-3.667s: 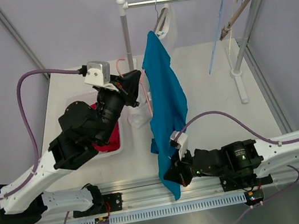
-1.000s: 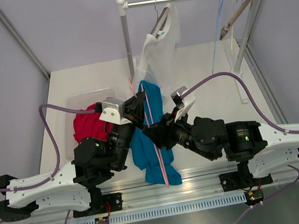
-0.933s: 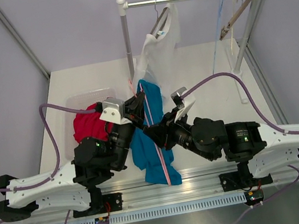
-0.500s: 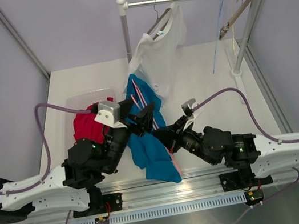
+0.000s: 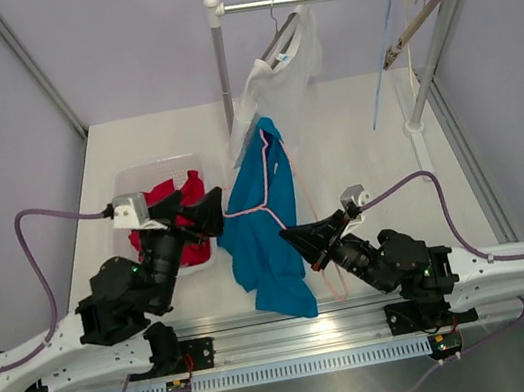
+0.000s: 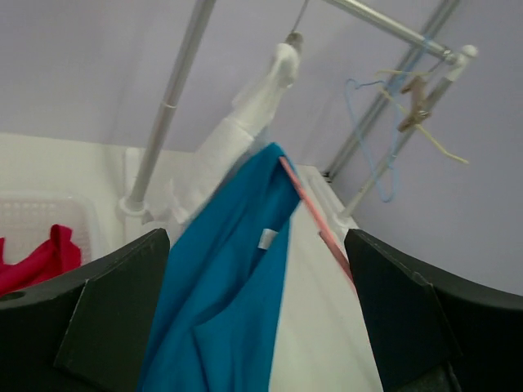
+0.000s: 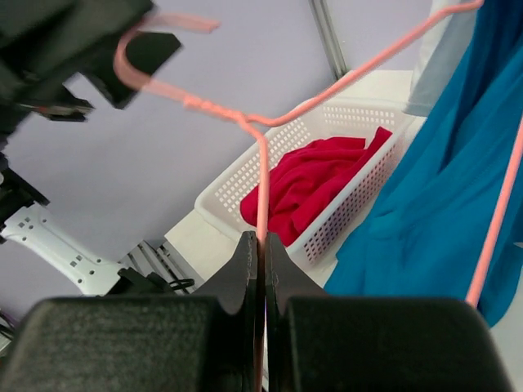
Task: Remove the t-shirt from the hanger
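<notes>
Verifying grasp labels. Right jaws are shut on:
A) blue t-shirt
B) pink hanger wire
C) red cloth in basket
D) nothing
B: in the right wrist view the pink hanger wire runs into the closed right jaws; the blue t-shirt hangs beside them.

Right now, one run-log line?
left gripper: open | right gripper: shut on pink hanger | blue t-shirt: draped on hanger

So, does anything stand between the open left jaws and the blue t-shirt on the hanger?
Partly. In the top view, the hook of the pink hanger lies across the blue t-shirt, its end close to the left gripper and its open jaws. The right gripper grips the hanger's wire.
</notes>
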Controlling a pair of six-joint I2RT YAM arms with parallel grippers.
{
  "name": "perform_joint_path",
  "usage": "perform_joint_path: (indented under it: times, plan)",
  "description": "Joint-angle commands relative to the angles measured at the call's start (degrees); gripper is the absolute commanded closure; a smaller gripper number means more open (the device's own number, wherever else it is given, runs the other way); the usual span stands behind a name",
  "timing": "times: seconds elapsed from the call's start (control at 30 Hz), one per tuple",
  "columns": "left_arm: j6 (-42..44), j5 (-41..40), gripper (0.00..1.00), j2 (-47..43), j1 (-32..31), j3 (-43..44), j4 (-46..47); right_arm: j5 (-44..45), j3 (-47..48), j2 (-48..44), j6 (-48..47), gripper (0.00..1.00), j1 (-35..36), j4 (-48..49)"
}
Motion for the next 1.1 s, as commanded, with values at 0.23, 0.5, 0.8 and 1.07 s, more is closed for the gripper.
perform_joint_path:
  times: [0.23,0.5,0.8,1.07]
  plan:
    - [-14.0,26.6,0.03,5.4,19.3,-5.2,-6.0,-6.2,1.6,-9.4,1.3,1.00,0.5,7.0]
    - [-14.2,33.3,0.01,0.1,19.2,9.8,-16.0,-2.6,3.1,-6.5,1.5,1.00,0.5,2.5]
    - [-13.3,33.1,0.01,-6.0,19.2,19.1,-24.2,-1.6,2.8,-7.7,2.2,1.00,0.5,1.1]
    - [-19.2,28.9,0.01,-6.3,19.2,8.2,-28.7,-7.0,5.0,-10.6,3.7,1.00,0.5,2.8]
